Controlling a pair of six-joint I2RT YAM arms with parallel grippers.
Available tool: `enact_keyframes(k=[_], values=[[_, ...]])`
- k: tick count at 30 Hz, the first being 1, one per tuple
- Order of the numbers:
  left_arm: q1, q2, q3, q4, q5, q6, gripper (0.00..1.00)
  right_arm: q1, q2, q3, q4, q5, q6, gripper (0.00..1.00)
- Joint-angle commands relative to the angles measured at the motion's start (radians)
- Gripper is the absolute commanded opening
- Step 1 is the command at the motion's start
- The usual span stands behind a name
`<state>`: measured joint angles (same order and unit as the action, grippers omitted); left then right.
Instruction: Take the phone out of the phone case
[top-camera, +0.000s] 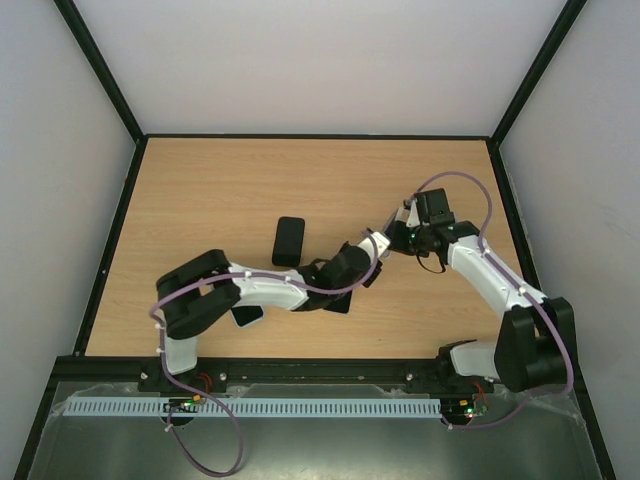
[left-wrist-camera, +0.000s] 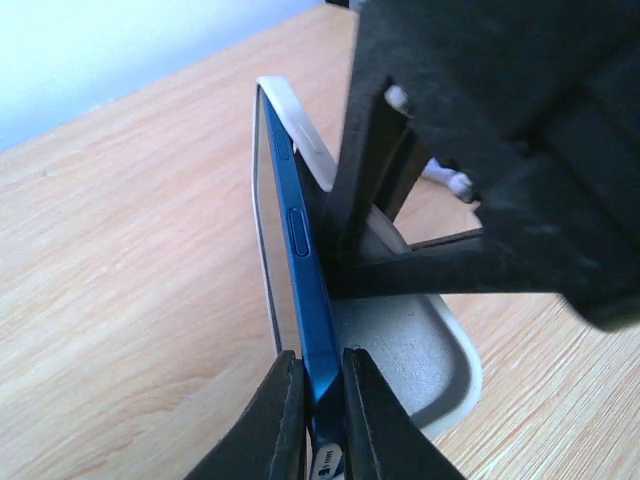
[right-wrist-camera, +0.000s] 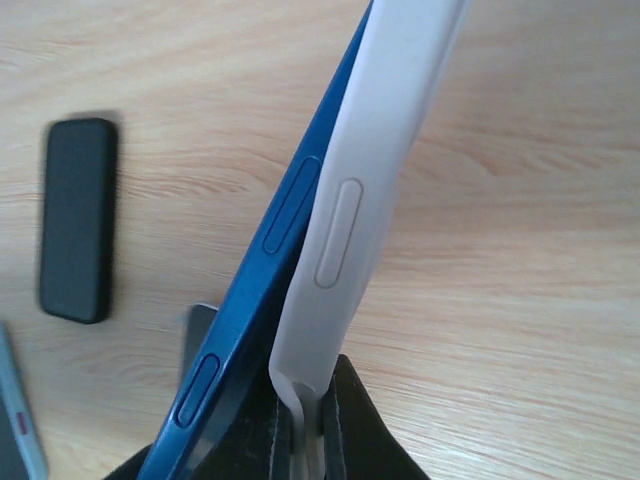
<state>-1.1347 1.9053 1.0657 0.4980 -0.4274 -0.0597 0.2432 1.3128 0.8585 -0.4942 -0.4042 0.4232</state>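
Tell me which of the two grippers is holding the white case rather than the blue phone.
The right gripper: it pinches the edge of the white case, while the left gripper is shut on the edge of the blue phone.

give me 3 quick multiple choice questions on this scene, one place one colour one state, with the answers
1. Where does the black slab lie? A) flat on the table B) propped against the back wall C) on the metal shelf
2. What colour is the phone's edge? A) red B) blue C) green
3. What is the right gripper doing? A) hanging open B) shut on the pale case C) shut on the black slab
Answers: 1 A, it lies flat on the wood in the top view; 2 B, a blue frame shows between the left gripper's fingers; 3 B, its fingers pinch the case's rim.
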Motion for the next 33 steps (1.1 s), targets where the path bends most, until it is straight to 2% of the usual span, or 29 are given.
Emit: enact_keyframes(k=[1, 10, 14, 17, 22, 29, 33], values=[[0.071, -0.167, -0.064, 0.020, -0.057, -0.092, 0.03, -0.032, -0.039, 0.007, 0.016, 0.198, -0.105, 0.02], [0.110, -0.326, -0.100, -0.020, -0.014, -0.155, 0.03, -0.032, -0.058, 0.052, 0.002, 0.200, -0.154, 0.02], [0.114, -0.329, -0.075, -0.105, -0.067, -0.091, 0.03, -0.032, -0.081, 0.082, -0.002, 0.233, -0.250, 0.02], [0.116, -0.270, -0.025, -0.202, -0.160, 0.013, 0.03, -0.070, -0.092, 0.085, 0.008, 0.272, -0.379, 0.02], [0.118, -0.158, 0.021, -0.263, -0.340, 0.172, 0.03, -0.241, -0.072, 0.093, 0.031, 0.167, -0.542, 0.02], [0.119, 0.043, 0.143, -0.351, -0.394, 0.298, 0.03, -0.327, 0.007, 0.099, -0.044, -0.047, -0.686, 0.02], [0.111, 0.151, 0.214, -0.386, -0.440, 0.341, 0.03, -0.341, 0.067, 0.110, -0.082, -0.079, -0.730, 0.02]])
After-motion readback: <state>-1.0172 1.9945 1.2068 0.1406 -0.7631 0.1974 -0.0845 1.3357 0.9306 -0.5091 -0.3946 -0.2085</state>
